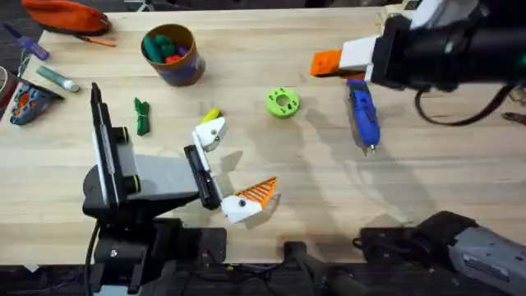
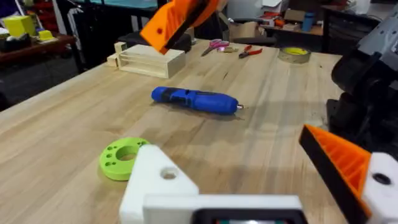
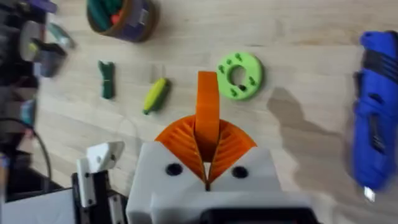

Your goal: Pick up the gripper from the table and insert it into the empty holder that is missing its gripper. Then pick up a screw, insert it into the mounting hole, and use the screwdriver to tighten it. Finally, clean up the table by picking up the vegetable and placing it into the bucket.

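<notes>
Gripper (image 3: 208, 112), the orange ribbed finger, stands pinched upright in the right claw (image 3: 207, 163) above the bench (image 1: 329, 189), so the carry is in hand; next it must drop squarely into the bare holder (image 1: 210, 133) on the left claw (image 1: 228, 168), whose mounts stand spread apart.

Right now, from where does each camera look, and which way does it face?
Overhead: above the arms' bases, facing down and forward over the table; the left arm and the right arm show.
Left wrist: low, facing across the table to the screwdriver; its empty holder shows.
Right wrist: facing down; its pads pinch the gripper.
Shared: all show the screwdriver and the green disc.
</notes>
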`<state>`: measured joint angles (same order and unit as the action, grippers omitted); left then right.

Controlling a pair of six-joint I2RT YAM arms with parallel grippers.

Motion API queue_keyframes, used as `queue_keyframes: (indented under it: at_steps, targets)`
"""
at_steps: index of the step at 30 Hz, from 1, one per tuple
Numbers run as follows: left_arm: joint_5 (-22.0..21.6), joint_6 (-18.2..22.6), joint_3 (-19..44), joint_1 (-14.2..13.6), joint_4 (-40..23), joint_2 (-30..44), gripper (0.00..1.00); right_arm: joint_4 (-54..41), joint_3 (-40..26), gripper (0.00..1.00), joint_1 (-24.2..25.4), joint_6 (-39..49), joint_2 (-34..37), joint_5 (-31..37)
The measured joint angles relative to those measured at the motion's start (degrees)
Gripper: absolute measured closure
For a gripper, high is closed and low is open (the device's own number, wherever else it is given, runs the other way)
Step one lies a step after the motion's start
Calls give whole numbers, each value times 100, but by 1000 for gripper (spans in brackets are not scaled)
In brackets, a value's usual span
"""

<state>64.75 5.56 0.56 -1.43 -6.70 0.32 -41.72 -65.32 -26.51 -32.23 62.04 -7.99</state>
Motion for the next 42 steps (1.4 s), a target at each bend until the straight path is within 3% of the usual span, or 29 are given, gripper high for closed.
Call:
queue_keyframes:
  at_steps: [8, 13, 21, 31, 42]
  targets:
    - [0, 0, 0, 0, -1, -2, 14, 3103, 2088, 990, 658, -176, -341, -2314]
    - [0, 0, 0, 0, 0, 0, 14, 3920, 2909, 990, 1106, -391, -149, -3616]
    - [0, 0, 0, 0, 0, 0, 14, 4593, 3143, 990, 1380, -374, 552, -5159]
    - [0, 0, 0, 0, 0, -2, 14, 6040, 3143, 990, 1379, -377, 2301, -7183]
    - [0, 0, 0, 0, 0, 0, 14, 7145, 3150, 990, 1378, -780, 2632, -7875]
